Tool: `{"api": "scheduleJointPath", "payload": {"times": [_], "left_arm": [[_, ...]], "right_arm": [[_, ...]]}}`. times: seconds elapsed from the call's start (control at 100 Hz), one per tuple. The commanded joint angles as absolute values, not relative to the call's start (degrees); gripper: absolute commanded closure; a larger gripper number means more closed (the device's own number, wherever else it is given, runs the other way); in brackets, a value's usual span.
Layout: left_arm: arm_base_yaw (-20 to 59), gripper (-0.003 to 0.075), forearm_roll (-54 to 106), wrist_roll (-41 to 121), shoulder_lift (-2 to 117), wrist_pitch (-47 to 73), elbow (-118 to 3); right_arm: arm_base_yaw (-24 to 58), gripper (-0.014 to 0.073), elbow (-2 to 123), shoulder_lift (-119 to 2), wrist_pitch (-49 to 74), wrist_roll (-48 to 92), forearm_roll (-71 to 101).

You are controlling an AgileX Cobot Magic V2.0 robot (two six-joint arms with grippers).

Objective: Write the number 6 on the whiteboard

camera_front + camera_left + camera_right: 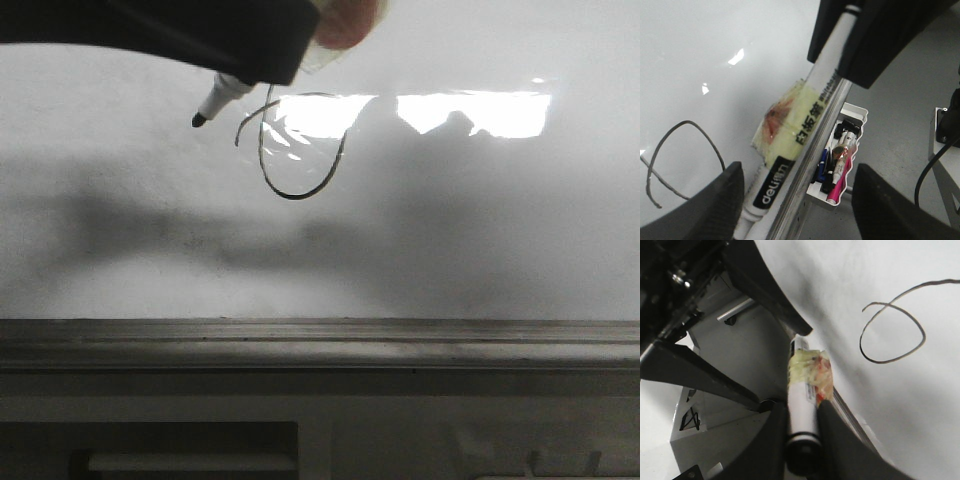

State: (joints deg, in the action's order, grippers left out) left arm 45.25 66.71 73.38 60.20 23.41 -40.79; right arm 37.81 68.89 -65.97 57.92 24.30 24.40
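1. Right gripper (802,440) is clenched on the marker pen (804,405); barrel sits squarely between the two fingers, cap end deep in the grip, yellowish tape wrap (810,372) just beyond the fingertips. The wrap prob. bulks the barrel so the pen won't slip or twist under writing pressure.

2. Front view: marker pen (222,98) pokes out from the dark gripper body (170,30), black tip (198,121) angled down and away. Tip appears lifted off the whiteboard (450,230), though with glare and a flat-on angle, contact can't be ruled out.

3. The number 6 (300,145) lies just beside the tip, on the side the pen leans away from: thin black line, curved stem, rounded lower loop, short tail. In the right wrist view the number 6 (892,327) sits well out beyond the fingertips, off to one side of the pen axis.

4. Judgement: figure looks drawn, loop closed; pen held clear so as not to smear the stroke. Task near done.

5. Left gripper (795,200) stands released, fingers wide apart with the pen between them. It seems parked as an observer; its camera catches the pen (805,130), the stroke (685,155) and a white tray of spare markers (840,165) hung below the board's ledge.

6. Risk, as judged: a drifting tip could add a stray mark beside the tail.
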Motion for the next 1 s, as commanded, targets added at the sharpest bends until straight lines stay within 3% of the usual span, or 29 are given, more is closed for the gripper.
{"api": "scheduleJointPath", "payload": {"times": [0.0,0.43,0.57,0.76,0.86,0.99], "left_arm": [[46.6,0.034,68.0,74.1,60.1,20.7,-42.9],[46.6,0.0446,68.0,74.3,60.6,19.6,-42.9],[46.6,0.0547,68.0,74.3,60.6,19.6,-42.9],[46.6,0.0739,68.0,74.4,60.6,19.6,-42.9],[46.6,0.0741,68.0,74.3,60.6,19.6,-42.9],[46.6,0.0741,68.0,74.3,60.5,19.5,-42.9]], "right_arm": [[37.8,0.0637,71.0,-65.2,56.6,25.3,26.4],[37.8,0.0638,71.0,-65.2,57.2,27.5,29.2],[37.8,0.0637,71.0,-65.2,57.4,27.5,29.2],[37.8,0.0633,71.0,-65.2,57.2,27.5,29.2],[37.8,0.0541,71.0,-65.2,57.2,27.5,29.2],[37.8,0.0239,71.0,-65.2,56.4,27.5,29.2]]}}
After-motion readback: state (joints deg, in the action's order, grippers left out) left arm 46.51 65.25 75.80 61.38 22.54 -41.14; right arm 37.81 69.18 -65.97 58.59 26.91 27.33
